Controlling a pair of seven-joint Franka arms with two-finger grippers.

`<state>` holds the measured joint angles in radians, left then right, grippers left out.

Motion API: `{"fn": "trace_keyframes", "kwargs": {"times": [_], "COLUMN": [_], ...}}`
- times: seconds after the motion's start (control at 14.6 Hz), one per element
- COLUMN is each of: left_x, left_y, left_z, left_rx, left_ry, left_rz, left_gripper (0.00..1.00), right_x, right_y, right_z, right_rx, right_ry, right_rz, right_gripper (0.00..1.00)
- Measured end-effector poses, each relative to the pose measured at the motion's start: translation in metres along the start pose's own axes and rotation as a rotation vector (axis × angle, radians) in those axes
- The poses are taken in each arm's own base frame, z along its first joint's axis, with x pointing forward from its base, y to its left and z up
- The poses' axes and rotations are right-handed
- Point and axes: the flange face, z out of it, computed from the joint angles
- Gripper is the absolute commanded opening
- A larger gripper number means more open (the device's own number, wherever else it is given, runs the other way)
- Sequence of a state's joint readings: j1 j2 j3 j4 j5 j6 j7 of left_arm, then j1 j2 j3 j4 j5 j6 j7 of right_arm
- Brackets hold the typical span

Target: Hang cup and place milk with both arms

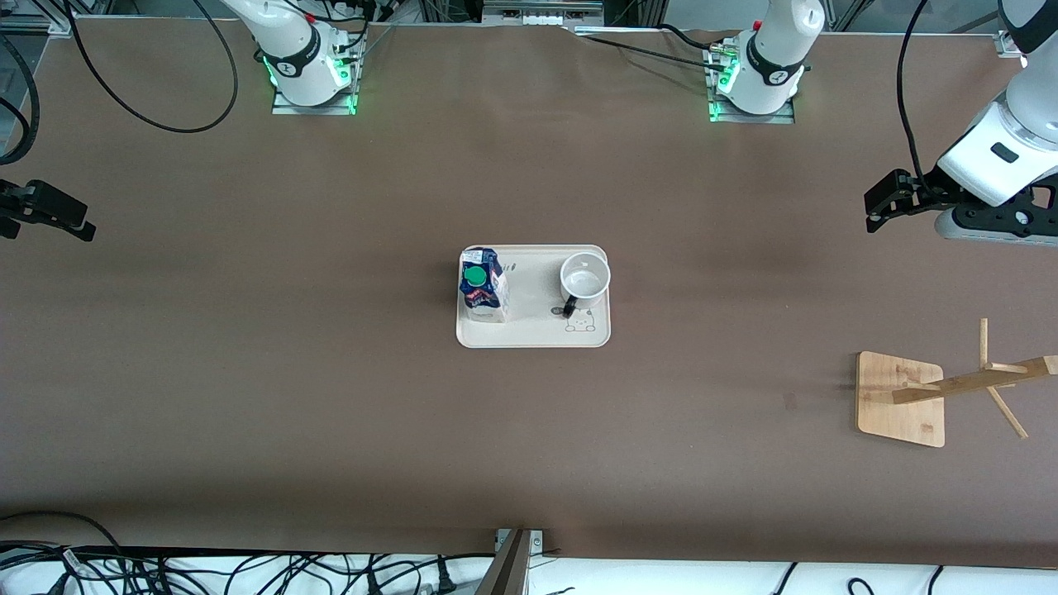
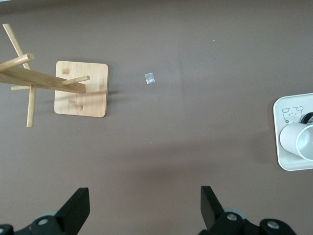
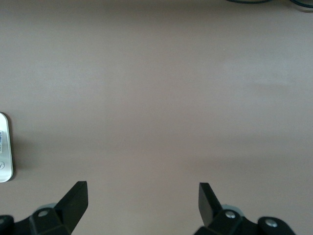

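Cup [image 1: 585, 279] and milk [image 1: 483, 285] sitting on tray [image 1: 537, 335] mid-tabletop, both end effectors, left [image 1: 883, 201] and right [image 1: 41, 213], hovering wide open and empty over opposite tabletop ends, risking toppling milk or missing thin handle.

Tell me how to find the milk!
Look at the pale tray in the middle of the brown table. Two things stand on it: the milk is the boxy one with the round green cap, beside the white cup.
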<state>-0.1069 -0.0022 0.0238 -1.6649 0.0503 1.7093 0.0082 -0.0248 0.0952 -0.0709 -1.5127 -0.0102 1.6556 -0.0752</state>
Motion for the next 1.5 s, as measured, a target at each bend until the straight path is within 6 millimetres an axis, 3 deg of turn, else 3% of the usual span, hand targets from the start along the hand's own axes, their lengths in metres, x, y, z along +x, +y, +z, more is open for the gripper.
{"fn": "trace_keyframes", "kwargs": {"times": [0.89,1.5], "left_x": [0.0,0.0], "left_y": [-0.001,-0.001], "left_z": [0.004,0.003], "left_rx": [0.0,0.0], "left_ry": [-0.029,-0.028], "left_rz": [-0.002,-0.003], "left_gripper": [1.0,1.0], "right_x": [0.001,0.008], "right_y": [-0.001,-0.011], "right_z": [0.003,0.047], "right_rx": [0.001,0.031], "right_ry": [-0.007,-0.133], "right_rz": [-0.002,-0.013], "right_gripper": [1.0,1.0]}}
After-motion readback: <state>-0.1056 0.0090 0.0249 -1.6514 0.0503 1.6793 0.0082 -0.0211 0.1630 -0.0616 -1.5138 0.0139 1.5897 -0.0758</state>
